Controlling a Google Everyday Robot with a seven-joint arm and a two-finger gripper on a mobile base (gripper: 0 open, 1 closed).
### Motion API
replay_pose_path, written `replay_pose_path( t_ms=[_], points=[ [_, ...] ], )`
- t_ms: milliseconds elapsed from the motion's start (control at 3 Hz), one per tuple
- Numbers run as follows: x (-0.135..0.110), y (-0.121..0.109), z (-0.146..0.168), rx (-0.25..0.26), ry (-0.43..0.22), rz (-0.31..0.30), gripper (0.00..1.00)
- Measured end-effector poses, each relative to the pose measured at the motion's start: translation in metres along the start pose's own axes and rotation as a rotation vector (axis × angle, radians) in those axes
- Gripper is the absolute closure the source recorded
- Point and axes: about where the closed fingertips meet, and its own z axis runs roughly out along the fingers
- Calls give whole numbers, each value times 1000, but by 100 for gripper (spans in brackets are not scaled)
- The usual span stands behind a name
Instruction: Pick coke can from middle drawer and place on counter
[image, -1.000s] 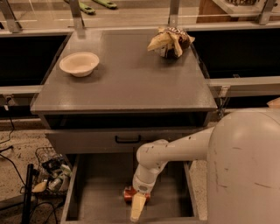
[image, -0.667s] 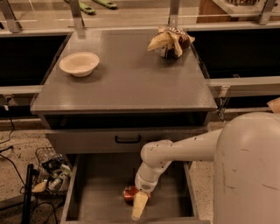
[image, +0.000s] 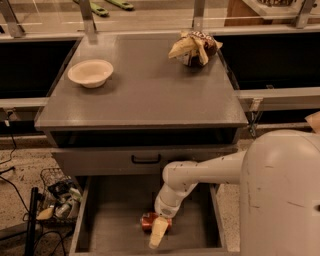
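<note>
Down in the open drawer, at the foot of the cabinet, the hand sits low over the grey floor, near the front edge and a little right of centre. It is right against the can, its cream tip crossing the can's right side in front. Whether the hand is open, closed or gripping the can cannot be told from this view. The can is red, rests on the drawer floor and looks to be lying on its side, well clear of both side walls.

The arm reaches in from the right, from the big white body that fills the lower right corner, then bends down at an elbow just under the front panel above. That panel is shut and has a black handle at its middle.

On the surface a pale bowl stands upright near the left back corner. A crumpled brown-and-yellow bag lies near the right back corner, well apart from the bowl.

On the ground left of the drawer stands a wire basket of odds and ends, with dark cables trailing near it.
</note>
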Motion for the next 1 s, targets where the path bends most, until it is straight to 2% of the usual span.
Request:
replay_pose_path(
  t_ms=[333, 667, 1000],
  points=[
    [5, 1, 9, -19, 5, 9, 0],
    [5, 1, 10, -19, 5, 9, 15],
    [5, 1, 10, -20, 5, 9, 5]
  ],
)
